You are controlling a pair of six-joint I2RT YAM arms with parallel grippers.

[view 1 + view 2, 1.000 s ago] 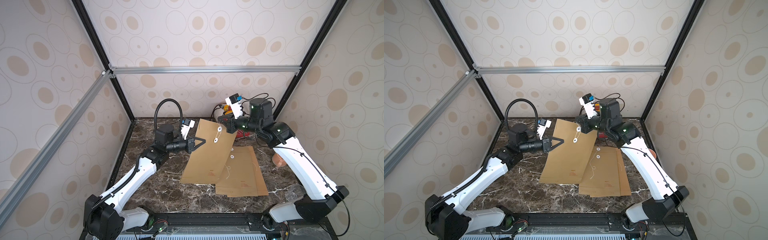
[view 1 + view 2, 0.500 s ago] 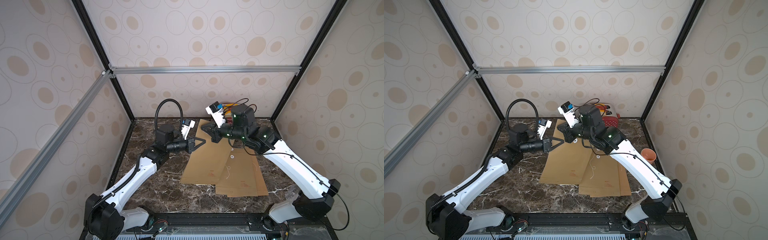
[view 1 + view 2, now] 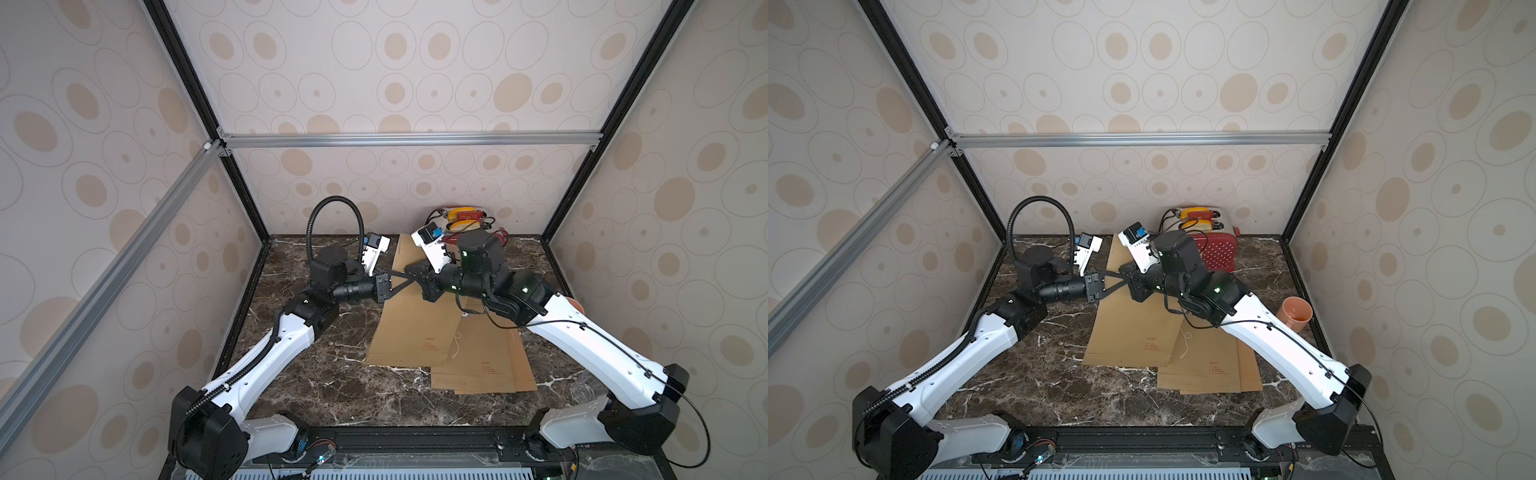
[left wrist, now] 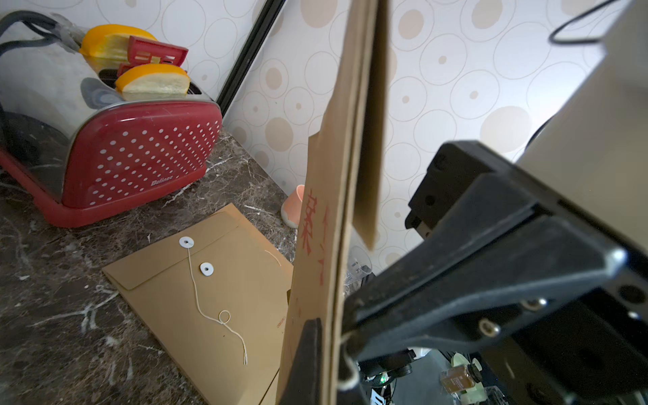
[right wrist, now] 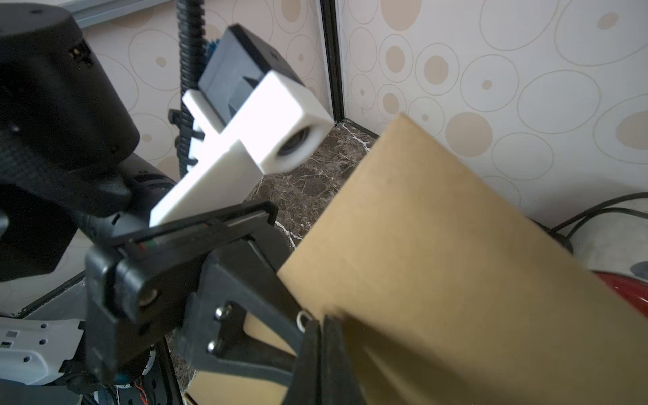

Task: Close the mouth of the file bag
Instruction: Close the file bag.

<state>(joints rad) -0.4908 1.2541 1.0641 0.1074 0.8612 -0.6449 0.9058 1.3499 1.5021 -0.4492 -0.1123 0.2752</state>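
Observation:
A brown file bag is held tilted in the air, its lower end above the marble table and its upper edge lifted. My left gripper is shut on that raised edge; the left wrist view shows the paper edge-on between its fingers. My right gripper sits tip to tip with the left one, shut on the bag's white string, a loop of which shows beside its closed fingertips. Both top views show the two grippers meeting over the bag. The bag's mouth and buttons are hidden behind the right arm.
More file bags lie flat under and to the right of the held one, one with a loose string. A red toaster with bread stands at the back. An orange cup sits near the right wall.
My right gripper has swung left from the bag's far right side to meet the left gripper at its edge. The left arm has stayed put, still gripping the bag.

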